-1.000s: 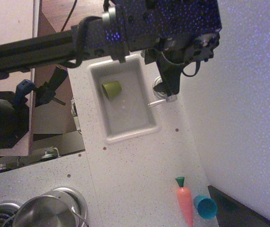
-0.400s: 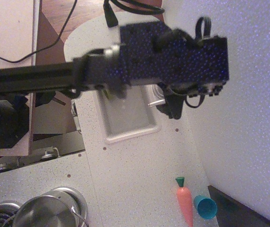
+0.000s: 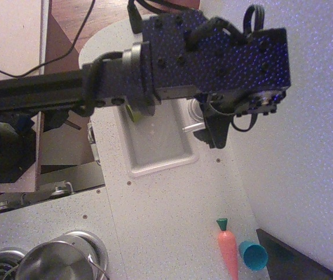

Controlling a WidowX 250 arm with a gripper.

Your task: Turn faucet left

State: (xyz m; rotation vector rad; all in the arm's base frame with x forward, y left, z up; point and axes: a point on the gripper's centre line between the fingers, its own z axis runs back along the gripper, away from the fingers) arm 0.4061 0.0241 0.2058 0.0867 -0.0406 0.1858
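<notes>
Only a short piece of the faucet's shiny tube (image 3: 191,126) and part of its round chrome base (image 3: 197,108) show at the right rim of the white sink (image 3: 160,162). The rest is hidden under the black wrist. My gripper (image 3: 214,136) hangs below the wrist, right beside the tube, at the sink's right edge. Its dark fingers (image 3: 220,139) point down to the counter. I cannot tell whether the jaws are open or whether they touch the tube.
An edge of a green cup (image 3: 132,114) shows in the sink under the arm. A toy carrot (image 3: 228,254) and a blue cup (image 3: 253,255) lie at the front right. A steel pot (image 3: 55,265) stands on the stove at the front left. A wall runs along the right.
The wrist has moved forward and down over the sink and now hides the green cup and most of the faucet. The gripper has shifted from the faucet's base to its front side.
</notes>
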